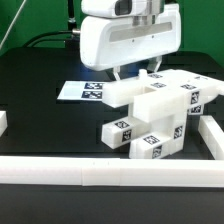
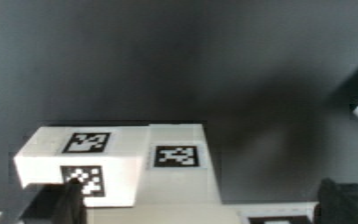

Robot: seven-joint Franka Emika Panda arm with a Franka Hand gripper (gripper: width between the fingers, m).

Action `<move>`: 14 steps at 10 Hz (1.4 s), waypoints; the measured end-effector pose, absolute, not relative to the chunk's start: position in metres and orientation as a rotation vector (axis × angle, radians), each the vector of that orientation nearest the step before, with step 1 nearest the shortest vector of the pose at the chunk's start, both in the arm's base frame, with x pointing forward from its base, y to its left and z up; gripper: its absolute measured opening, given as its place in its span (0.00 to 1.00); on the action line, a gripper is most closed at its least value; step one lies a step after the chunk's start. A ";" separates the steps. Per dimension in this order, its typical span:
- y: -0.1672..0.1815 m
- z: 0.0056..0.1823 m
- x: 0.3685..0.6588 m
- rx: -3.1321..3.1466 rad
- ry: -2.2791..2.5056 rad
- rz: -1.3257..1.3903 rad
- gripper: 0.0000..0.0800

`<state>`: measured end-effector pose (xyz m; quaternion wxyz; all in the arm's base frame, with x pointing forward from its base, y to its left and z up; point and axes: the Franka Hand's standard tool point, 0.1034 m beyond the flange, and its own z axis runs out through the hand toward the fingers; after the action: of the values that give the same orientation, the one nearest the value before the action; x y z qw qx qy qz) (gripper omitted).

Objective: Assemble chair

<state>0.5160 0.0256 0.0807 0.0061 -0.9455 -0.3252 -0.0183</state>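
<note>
The arm (image 1: 125, 38) reaches in from the far side of the bench (image 1: 40, 125). Its white wrist housing is upright and points straight down, and it hangs just above the far part of the chair (image 1: 150, 115). The jaws stand wide apart and hold nothing. In the wrist view the two dark fingertips (image 2: 55, 203) sit at opposite sides with tagged white parts between them, and a tagged white block (image 2: 108, 150) of the chair lies below, closer to one fingertip than the other. Whether that fingertip touches the block cannot be told. The chair is a cluster of white blocky parts joined together, with square tags on several faces. It stands in the middle of the bench, a little toward the exterior view's right. The marker board (image 1: 85, 90) lies flat just beside the chair, on the far side toward the exterior view's left. A long white rail (image 1: 100, 172) runs across the near edge of the bench, in front of the chair. A second rail (image 1: 212, 135) borders the exterior view's right side, close to the chair's parts there. A short end of a third rail (image 1: 3, 122) shows at the exterior view's left edge, well apart from the chair.
</note>
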 end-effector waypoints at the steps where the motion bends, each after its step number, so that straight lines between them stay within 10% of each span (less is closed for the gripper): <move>1: 0.030 0.079 0.521 -2.968 -0.990 -0.061 0.81; 14: 0.059 0.074 0.526 -3.017 -0.703 0.059 0.81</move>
<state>0.5259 0.0595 0.0737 0.0214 -0.9735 -0.2267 0.0190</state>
